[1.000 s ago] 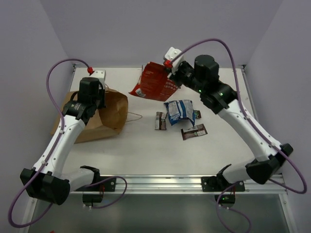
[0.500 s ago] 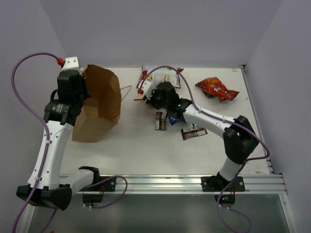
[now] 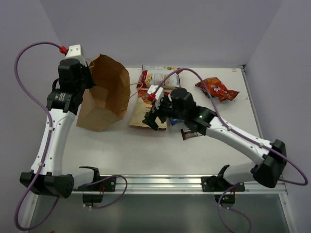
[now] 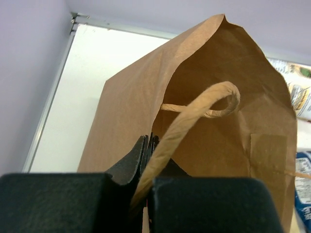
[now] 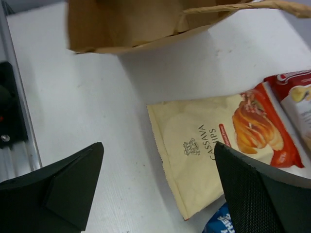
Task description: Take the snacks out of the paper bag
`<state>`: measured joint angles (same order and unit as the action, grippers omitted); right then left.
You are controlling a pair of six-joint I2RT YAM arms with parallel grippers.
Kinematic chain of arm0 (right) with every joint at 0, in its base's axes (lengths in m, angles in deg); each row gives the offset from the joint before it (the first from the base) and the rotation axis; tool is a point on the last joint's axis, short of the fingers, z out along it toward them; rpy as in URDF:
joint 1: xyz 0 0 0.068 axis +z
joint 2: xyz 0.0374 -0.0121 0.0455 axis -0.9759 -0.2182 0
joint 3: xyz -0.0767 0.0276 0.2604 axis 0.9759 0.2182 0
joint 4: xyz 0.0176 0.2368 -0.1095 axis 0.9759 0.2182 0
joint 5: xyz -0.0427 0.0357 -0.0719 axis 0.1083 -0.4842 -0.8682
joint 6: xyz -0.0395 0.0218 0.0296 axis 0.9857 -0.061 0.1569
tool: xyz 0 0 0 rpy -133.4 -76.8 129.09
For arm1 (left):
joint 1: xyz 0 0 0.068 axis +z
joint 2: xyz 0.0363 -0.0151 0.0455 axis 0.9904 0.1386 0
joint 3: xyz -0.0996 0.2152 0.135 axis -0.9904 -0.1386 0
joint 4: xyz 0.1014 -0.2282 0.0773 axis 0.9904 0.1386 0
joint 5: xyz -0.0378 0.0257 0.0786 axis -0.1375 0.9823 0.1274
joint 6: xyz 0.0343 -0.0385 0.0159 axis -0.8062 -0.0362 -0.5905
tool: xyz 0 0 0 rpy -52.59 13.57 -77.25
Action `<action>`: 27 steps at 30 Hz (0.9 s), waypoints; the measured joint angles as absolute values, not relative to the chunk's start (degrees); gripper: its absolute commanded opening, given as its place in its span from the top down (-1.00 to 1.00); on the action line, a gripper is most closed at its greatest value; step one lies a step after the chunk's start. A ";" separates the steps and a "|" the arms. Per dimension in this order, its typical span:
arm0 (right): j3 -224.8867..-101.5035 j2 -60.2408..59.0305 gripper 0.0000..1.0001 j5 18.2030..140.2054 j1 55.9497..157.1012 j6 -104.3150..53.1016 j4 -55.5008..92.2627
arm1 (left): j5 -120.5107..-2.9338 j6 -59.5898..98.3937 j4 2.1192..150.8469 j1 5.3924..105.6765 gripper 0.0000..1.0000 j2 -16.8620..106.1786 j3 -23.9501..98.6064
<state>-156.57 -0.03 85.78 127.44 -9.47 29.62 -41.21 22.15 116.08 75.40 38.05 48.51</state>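
The brown paper bag is held up off the table at the back left, tilted. My left gripper is shut on its rim beside a loop handle; the bag fills the left wrist view. My right gripper stands open well above a tan-orange cassava chips packet lying flat next to the bag's mouth. Other snacks lie on the table: a white-red packet, an orange-red packet, a blue-white packet and a dark brown bar.
The snacks are spread across the back and middle of the white table. A metal rail runs along the near edge. Lilac walls close in the back and both sides.
My left arm has lifted the bag from lying flat to hanging tilted. My right gripper came down over the middle of the table and opened. The tan packet now lies out.
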 measured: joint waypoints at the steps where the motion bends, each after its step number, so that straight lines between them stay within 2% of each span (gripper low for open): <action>1: -156.55 3.11 -0.98 85.21 127.35 -10.32 30.28 | -42.17 22.35 115.45 75.79 1.00 39.23 49.41; 8: -151.42 22.24 -0.98 78.79 127.24 -16.20 32.16 | -50.50 24.05 110.20 80.89 1.00 47.66 55.50; 13: -146.59 31.53 -0.98 75.27 127.22 -18.96 35.74 | -58.19 26.83 105.61 84.58 1.00 54.13 59.29; 24: -143.63 35.85 -0.98 70.96 127.22 -19.94 37.82 | -72.27 34.87 97.92 91.68 1.00 69.06 61.84; 27: -143.02 35.81 -0.98 70.90 127.22 -19.94 38.04 | -73.78 35.44 97.33 93.43 0.83 70.46 61.84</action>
